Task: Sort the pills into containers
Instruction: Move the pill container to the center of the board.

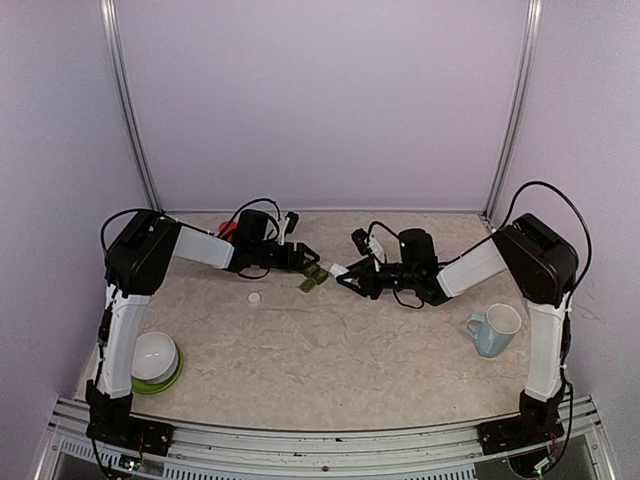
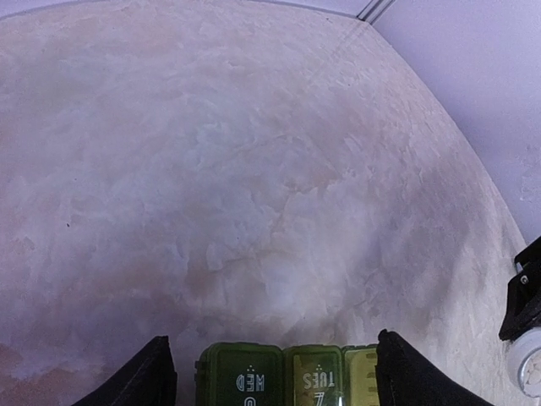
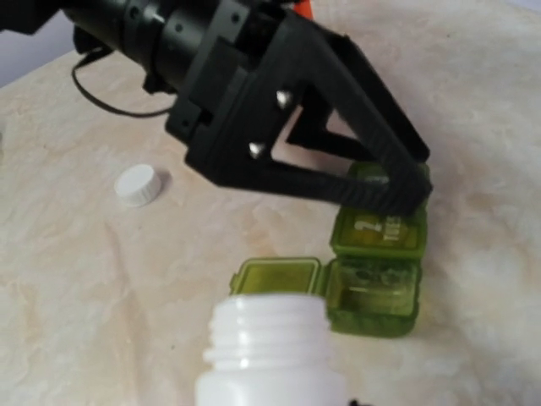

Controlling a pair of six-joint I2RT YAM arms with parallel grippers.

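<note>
The containers are a small green strip of three joined compartments. The nearest lid in the right wrist view stands flipped open, and the "TUES" and "WED" lids are down. My left gripper is open over the strip. A gap shows at its left finger, and the right finger is over the strip. My right gripper is shut on an uncapped white bottle, whose mouth is tilted toward the open compartment. I cannot make out any pills.
A white bottle cap lies left of the strip. An orange-red bottle sits behind the left arm. A white bowl on a green plate is at the near left. A pale blue mug is at the near right.
</note>
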